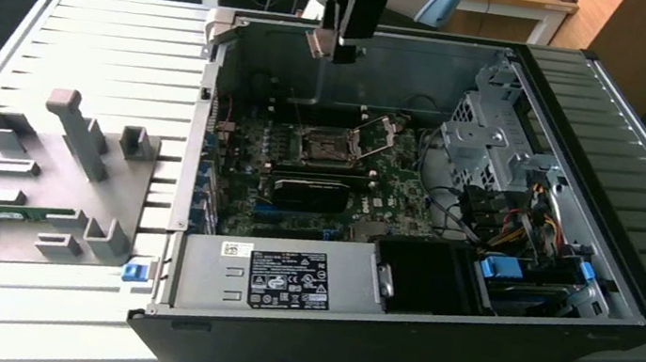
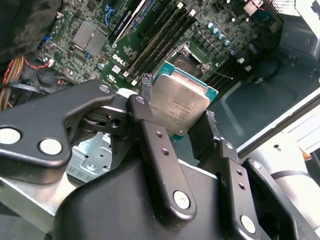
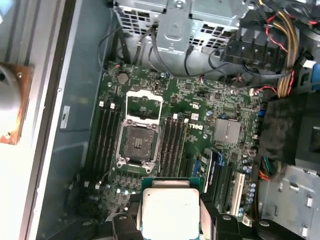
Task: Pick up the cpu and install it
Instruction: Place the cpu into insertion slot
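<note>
My gripper (image 1: 337,50) hangs high over the back wall of the open computer case, shut on the cpu (image 1: 321,41). In both wrist views the cpu (image 2: 180,102) (image 3: 170,206) is a flat square chip with a silvery top and a green rim, clamped at its edges between the two black fingers (image 2: 150,135). Below on the green motherboard lies the square metal-framed socket (image 3: 137,142) (image 1: 325,148), its dark centre bare and its load frame (image 3: 144,104) swung up. The cpu is well above the socket and off to one side of it.
Memory slots (image 3: 172,142) flank the socket. A drive cage (image 1: 481,137) and bundled cables (image 1: 520,228) fill the case at the exterior view's right; the power supply (image 1: 278,279) sits at the front. A grey fixture tray (image 1: 58,172) lies at the exterior view's left.
</note>
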Motion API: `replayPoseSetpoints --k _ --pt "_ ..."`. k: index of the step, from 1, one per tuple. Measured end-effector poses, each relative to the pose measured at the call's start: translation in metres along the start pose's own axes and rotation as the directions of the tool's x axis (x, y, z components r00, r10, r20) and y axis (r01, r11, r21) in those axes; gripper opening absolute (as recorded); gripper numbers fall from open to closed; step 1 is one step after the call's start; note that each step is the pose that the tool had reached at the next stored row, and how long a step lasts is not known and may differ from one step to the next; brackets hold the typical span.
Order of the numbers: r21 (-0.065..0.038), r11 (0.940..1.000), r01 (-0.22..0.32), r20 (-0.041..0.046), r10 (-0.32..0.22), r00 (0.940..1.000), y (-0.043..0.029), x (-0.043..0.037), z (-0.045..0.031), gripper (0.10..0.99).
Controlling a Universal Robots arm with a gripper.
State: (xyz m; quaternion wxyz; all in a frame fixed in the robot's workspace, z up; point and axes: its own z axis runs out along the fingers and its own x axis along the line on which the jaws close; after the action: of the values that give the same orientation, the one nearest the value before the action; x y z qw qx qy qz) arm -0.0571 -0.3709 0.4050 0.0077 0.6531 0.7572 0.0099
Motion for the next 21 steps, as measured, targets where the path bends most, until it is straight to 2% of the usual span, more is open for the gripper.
replayPoseSetpoints --k 9,16,21 --pt "0.0 0.9957 -0.092 0.0023 0.092 0.9957 0.0 0.0001 0.0008 0.545" --pt "-0.001 0.9853 -0.171 0.0056 0.171 0.9853 0.0 0.0003 0.0018 0.545" --pt "-0.001 0.9863 -0.165 0.0071 0.165 0.9863 0.0002 0.0009 0.0057 0.545"
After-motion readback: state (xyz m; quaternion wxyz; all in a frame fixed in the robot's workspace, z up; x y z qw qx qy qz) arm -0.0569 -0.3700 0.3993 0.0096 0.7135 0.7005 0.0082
